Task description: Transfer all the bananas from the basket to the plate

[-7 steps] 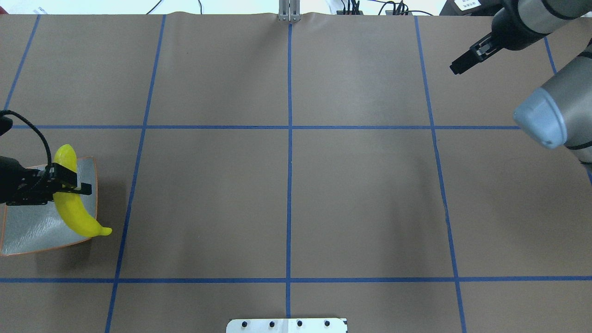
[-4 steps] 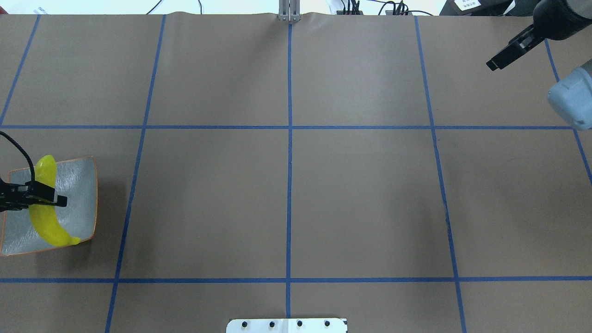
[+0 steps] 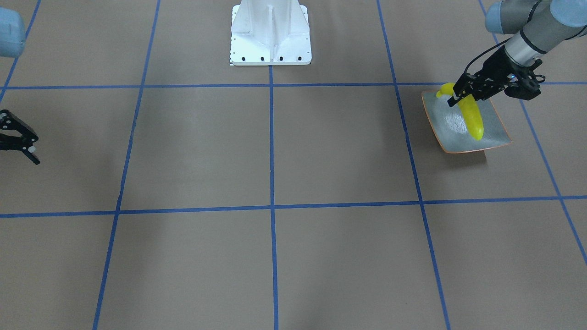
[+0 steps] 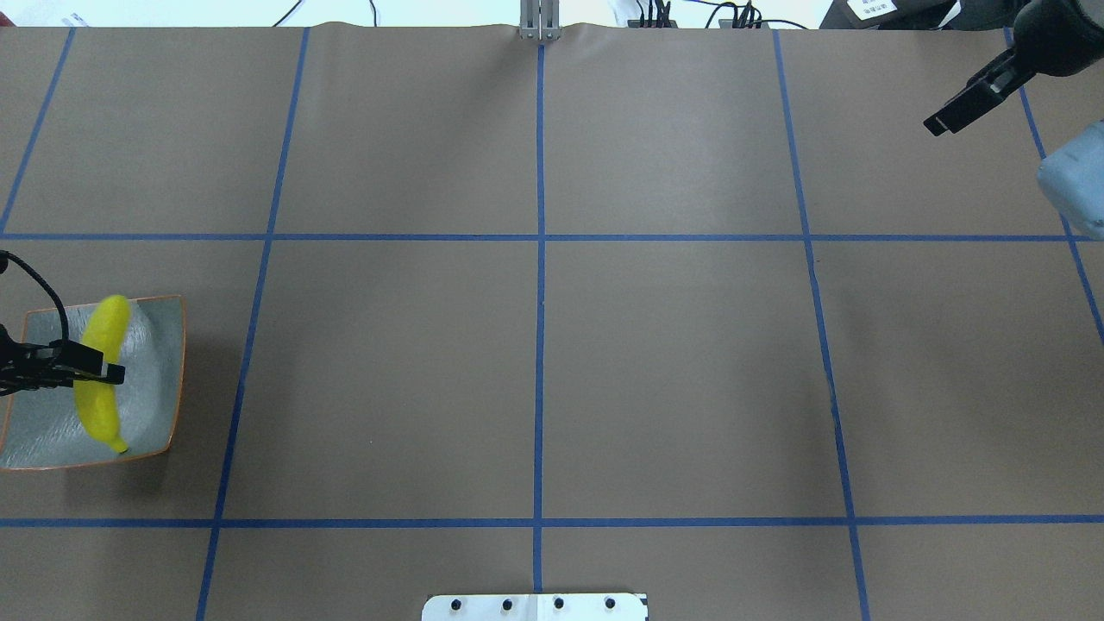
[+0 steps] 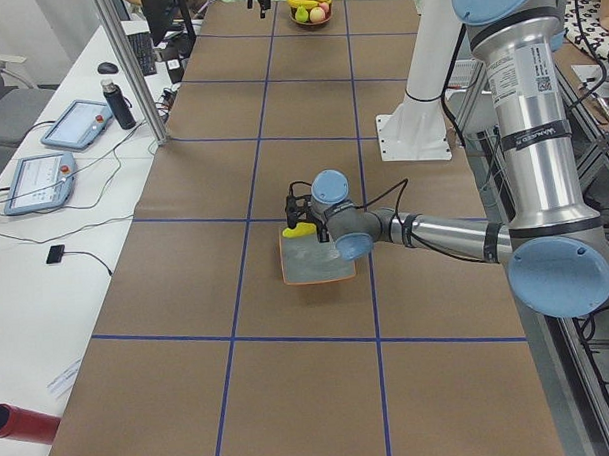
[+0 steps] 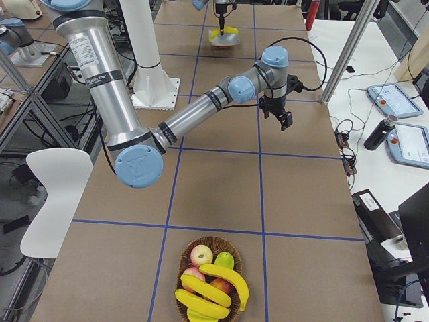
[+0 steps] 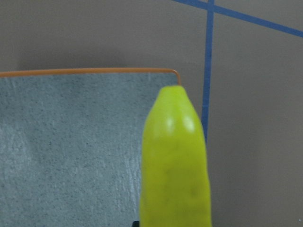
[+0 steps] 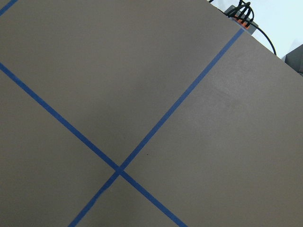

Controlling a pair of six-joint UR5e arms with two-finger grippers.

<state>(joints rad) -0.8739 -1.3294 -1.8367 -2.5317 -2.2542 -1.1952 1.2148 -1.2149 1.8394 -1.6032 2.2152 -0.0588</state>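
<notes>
Since the previous frame, the right claw [image 3: 35,147] has withdrawn farther toward the tabletop [image 4: 535,371] edge. You see its fingers spread, holding nothing. The left claw [image 4: 112,373] stays clenched on one banana [image 4: 97,414] over the plate [image 4: 164,345]; contact with the plate cannot be confirmed. The remaining bananas [image 6: 211,295] lie in the basket [image 6: 182,310], well apart.

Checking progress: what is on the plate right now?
One banana, clamped by the left gripper, low over the plate; contact cannot be told. The plate surface beneath them is mostly bare.
</notes>
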